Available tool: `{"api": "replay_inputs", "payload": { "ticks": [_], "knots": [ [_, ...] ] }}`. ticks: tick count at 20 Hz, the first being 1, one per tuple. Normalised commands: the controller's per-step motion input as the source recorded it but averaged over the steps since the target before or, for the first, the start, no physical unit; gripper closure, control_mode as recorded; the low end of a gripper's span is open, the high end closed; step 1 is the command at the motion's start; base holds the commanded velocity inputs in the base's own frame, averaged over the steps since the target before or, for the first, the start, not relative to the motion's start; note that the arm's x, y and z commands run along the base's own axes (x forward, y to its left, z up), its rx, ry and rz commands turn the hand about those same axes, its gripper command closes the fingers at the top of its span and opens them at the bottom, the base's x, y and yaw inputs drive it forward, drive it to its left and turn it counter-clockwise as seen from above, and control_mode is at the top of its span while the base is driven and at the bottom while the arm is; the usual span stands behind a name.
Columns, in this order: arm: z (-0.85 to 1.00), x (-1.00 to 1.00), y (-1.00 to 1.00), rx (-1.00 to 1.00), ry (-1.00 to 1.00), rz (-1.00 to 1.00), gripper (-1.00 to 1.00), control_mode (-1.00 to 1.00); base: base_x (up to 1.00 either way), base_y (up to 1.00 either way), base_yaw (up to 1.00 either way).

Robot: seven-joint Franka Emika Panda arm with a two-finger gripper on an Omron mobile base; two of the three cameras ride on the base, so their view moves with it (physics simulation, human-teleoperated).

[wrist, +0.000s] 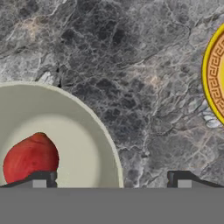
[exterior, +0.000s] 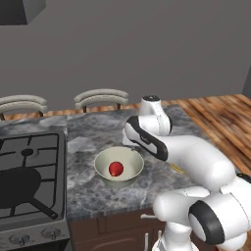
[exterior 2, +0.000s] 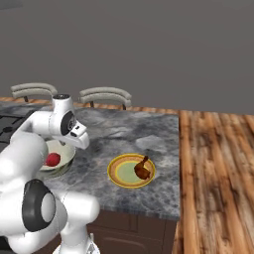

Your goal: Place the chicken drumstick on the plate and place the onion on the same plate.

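red onion [exterior: 115, 168] sitting in the cream bowl [exterior: 105, 172], drumstick [exterior 2: 142, 169] already on the yellow-rimmed plate [exterior 2: 119, 176]

grey marble counter [exterior 2: 149, 130] holding both, bowl to the left near the stove [exterior: 27, 166], plate well apart to its right. gripper [wrist: 111, 180] spread wide with nothing between the tips, hovering over the bowl's right edge, one tip [wrist: 41, 178] right at the onion.

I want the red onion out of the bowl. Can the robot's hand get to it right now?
Probably yes. The onion sits uncovered in the bowl, and the open hand hangs just above its rim. Nothing blocks it; it may need to shift sideways first.
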Motion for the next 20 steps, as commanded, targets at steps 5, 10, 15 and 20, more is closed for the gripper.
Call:
{"api": "replay_inputs", "payload": {
  "ticks": [5,10,15,20],
  "knots": [
    [0.01,0.00,0.61,0.00,-0.02,0.00,-1.00,-1.00,0.00,0.00,0.00],
    [0.00,0.00,0.58,0.00,0.00,0.00,-1.00,-1.00,0.00,0.00,0.00],
    [0.00,0.01,0.33,0.01,0.00,0.00,-1.00,-1.00,0.00,0.00,0.00],
    [-0.03,0.07,0.00,0.03,0.00,0.02,-1.00,-1.00,0.00,0.00,0.00]
  ]
}}
